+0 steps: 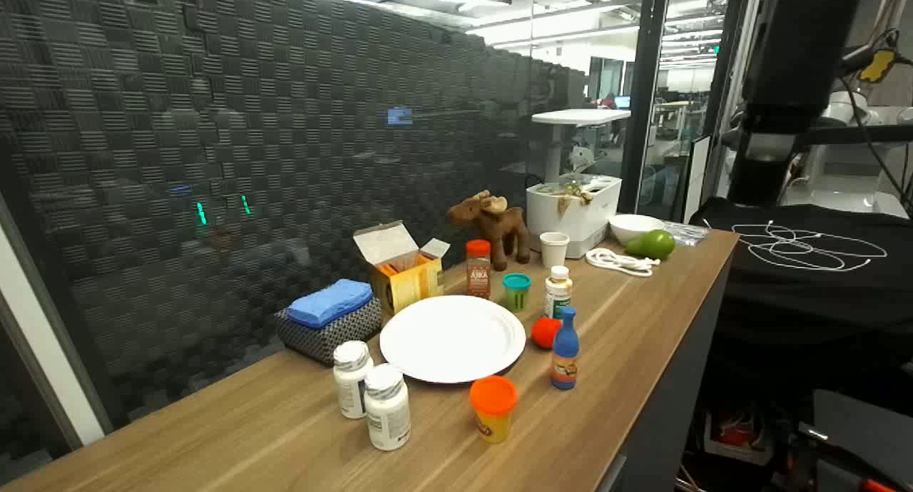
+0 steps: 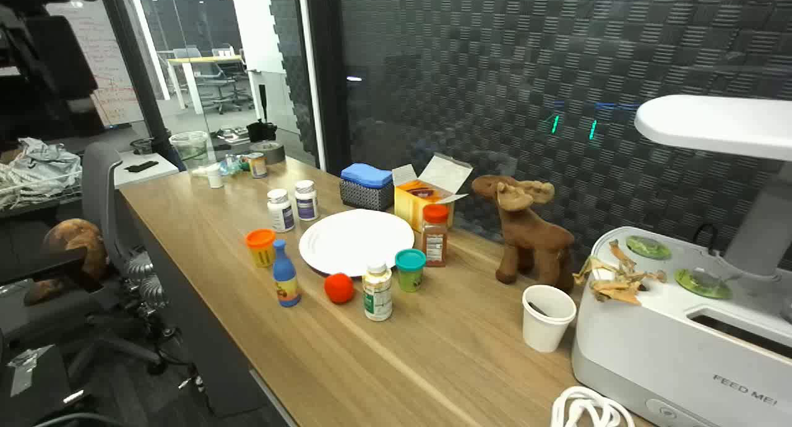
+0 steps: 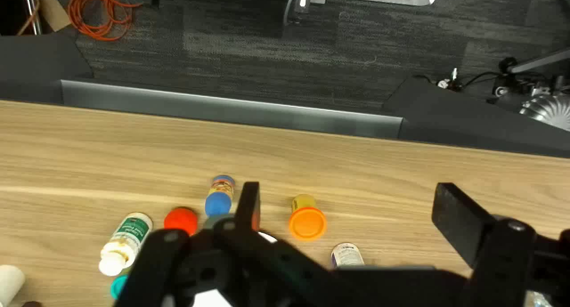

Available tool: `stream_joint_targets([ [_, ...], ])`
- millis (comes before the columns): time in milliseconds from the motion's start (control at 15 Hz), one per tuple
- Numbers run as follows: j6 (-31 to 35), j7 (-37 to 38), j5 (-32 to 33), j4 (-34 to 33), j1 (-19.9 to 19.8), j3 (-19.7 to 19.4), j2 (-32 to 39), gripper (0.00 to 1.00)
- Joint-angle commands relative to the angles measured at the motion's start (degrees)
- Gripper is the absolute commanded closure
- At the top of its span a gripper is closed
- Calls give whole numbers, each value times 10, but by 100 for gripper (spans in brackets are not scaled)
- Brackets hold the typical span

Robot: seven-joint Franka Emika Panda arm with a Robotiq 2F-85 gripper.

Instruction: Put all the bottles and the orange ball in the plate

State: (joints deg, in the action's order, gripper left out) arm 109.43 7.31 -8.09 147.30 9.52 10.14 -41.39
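My gripper (image 3: 346, 193) hangs open high above the table, its fingers wide apart with nothing between them. The white plate (image 1: 452, 339) lies bare on the table. Two white pill bottles (image 1: 352, 379) (image 2: 281, 210) stand together beside it. On another side are the orange ball (image 2: 339, 288), looking reddish, a blue bottle (image 1: 565, 353) and a white bottle with a green label (image 2: 377, 293). A reddish spice bottle with a red cap (image 2: 434, 236) stands upright behind the plate. In the wrist view the gripper hides most of the plate and part of a pill bottle (image 3: 347, 254).
Near the plate stand an orange-lidded tub (image 1: 493, 408), a teal-lidded tub (image 2: 409, 270), an open yellow carton (image 1: 410, 278) and a dark box with a blue cloth (image 1: 330, 314). Further along are a toy moose (image 2: 533, 229), paper cup (image 2: 547, 319), white planter (image 1: 574, 214), bowl (image 1: 635, 228) and green fruit (image 1: 653, 244).
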Motion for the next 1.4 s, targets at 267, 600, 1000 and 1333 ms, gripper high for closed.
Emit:
stream_joint_targets([
  [267,-1,0,0,-5,-1,0,-4,0],
  [600,-1,0,0,-5,-1,1,-4,0],
  [1000,-14,-17,46,-30,-36,-23,23,0],
  [1333,35,-65,131,-71,-104,-96,111,0],
])
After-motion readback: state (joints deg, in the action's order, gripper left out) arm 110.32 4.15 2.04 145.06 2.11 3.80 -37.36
